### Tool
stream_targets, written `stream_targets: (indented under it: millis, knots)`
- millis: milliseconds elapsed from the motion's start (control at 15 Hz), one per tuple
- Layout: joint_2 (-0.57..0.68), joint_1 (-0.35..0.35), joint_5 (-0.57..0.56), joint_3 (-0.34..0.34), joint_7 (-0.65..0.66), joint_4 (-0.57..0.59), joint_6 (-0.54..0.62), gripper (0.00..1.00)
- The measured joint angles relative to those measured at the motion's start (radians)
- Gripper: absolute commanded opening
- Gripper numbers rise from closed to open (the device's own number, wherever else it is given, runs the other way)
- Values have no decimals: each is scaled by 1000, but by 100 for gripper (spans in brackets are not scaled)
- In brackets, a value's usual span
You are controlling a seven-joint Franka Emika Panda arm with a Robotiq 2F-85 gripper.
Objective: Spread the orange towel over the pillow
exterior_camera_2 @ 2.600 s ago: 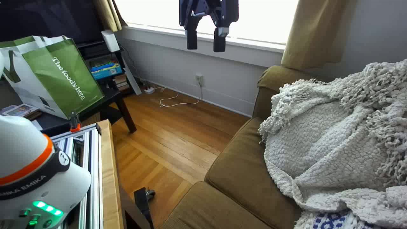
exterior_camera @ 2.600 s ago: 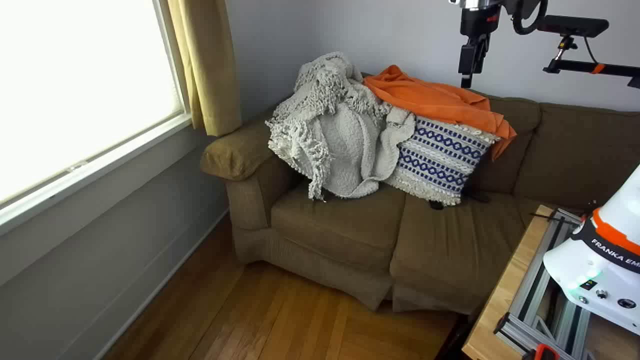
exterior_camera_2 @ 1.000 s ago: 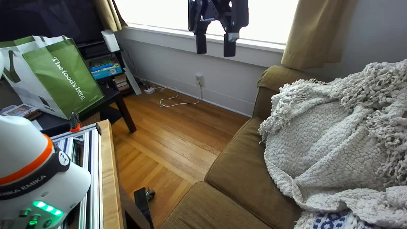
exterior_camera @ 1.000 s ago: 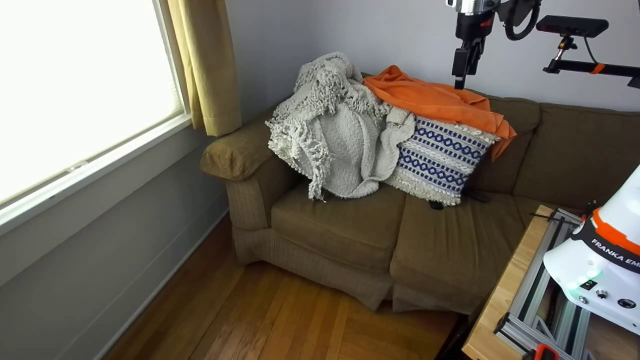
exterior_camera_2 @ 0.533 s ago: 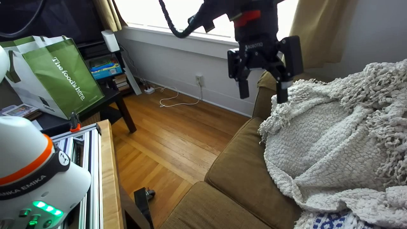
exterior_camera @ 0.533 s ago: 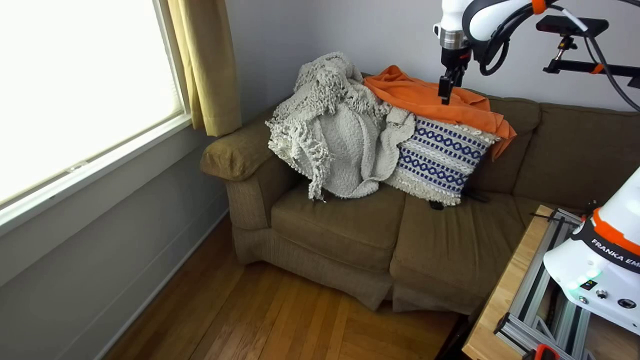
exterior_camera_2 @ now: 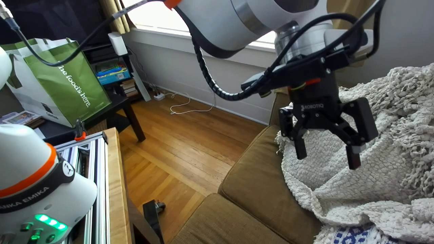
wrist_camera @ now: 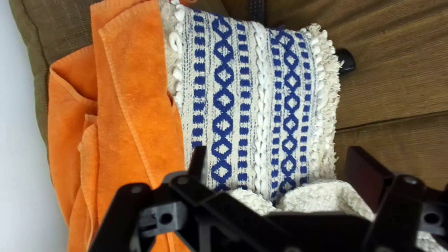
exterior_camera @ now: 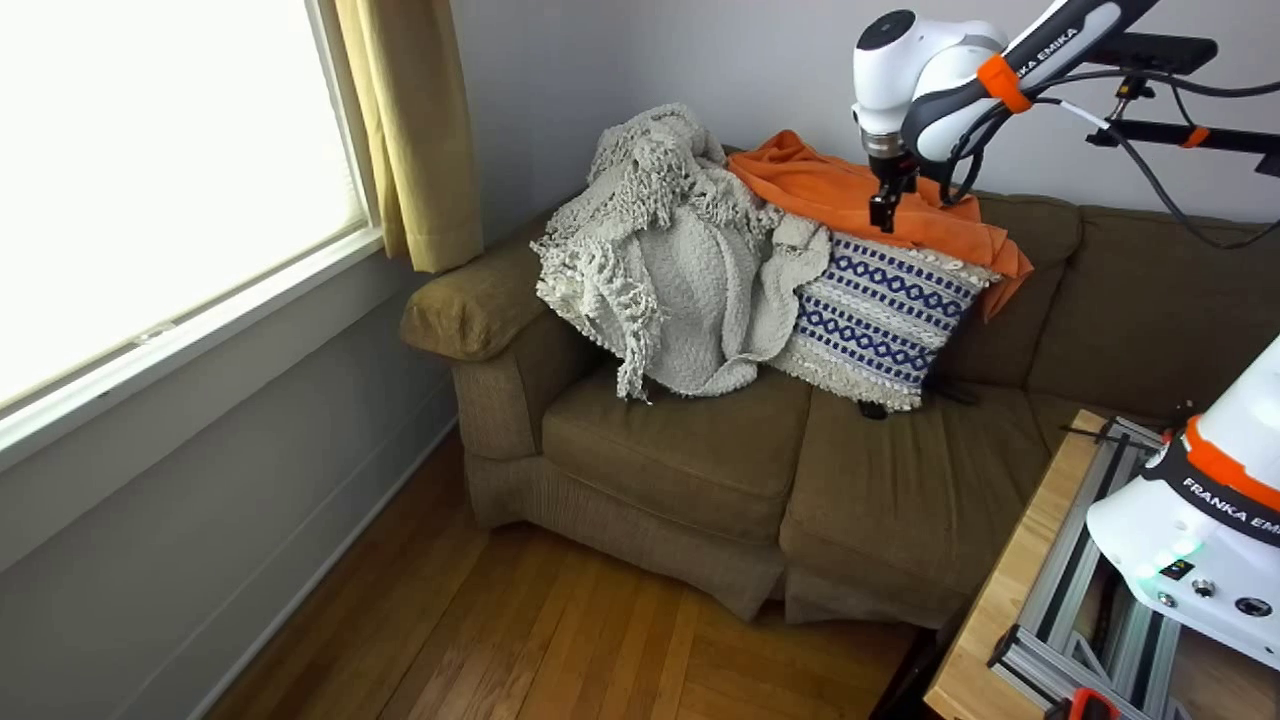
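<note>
The orange towel [exterior_camera: 820, 190] lies bunched along the couch back and over the top edge of the pillow [exterior_camera: 880, 310]. The pillow's blue and white woven front is bare below the towel. In the wrist view the towel [wrist_camera: 136, 87] is at the left and the pillow [wrist_camera: 224, 87] in the middle. My gripper [exterior_camera_2: 327, 161] is open and empty. In an exterior view the gripper [exterior_camera: 882, 222] shows in front of the towel's lower part. In the wrist view the open gripper [wrist_camera: 278, 154] hangs over the pillow, one finger near the towel's edge.
A cream fringed throw [exterior_camera: 690, 290] is heaped beside the pillow and overlaps its side. The brown couch [exterior_camera: 680, 450] has an armrest by the window. The robot base stands on a wooden table [exterior_camera: 1010, 580]. A green paper bag [exterior_camera_2: 67, 81] stands on a dark table.
My arm has come down towards the couch, and the gripper has moved from above the towel to in front of it. The gripper stays open. The towel, pillow and throw have not moved.
</note>
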Motion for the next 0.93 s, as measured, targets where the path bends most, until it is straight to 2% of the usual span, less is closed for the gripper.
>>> stream_targets:
  millis: [533, 933]
  knots:
    - [250, -33, -177, -110, 86, 179, 3, 100]
    - [318, -63, -181, -127, 88, 233, 3, 100]
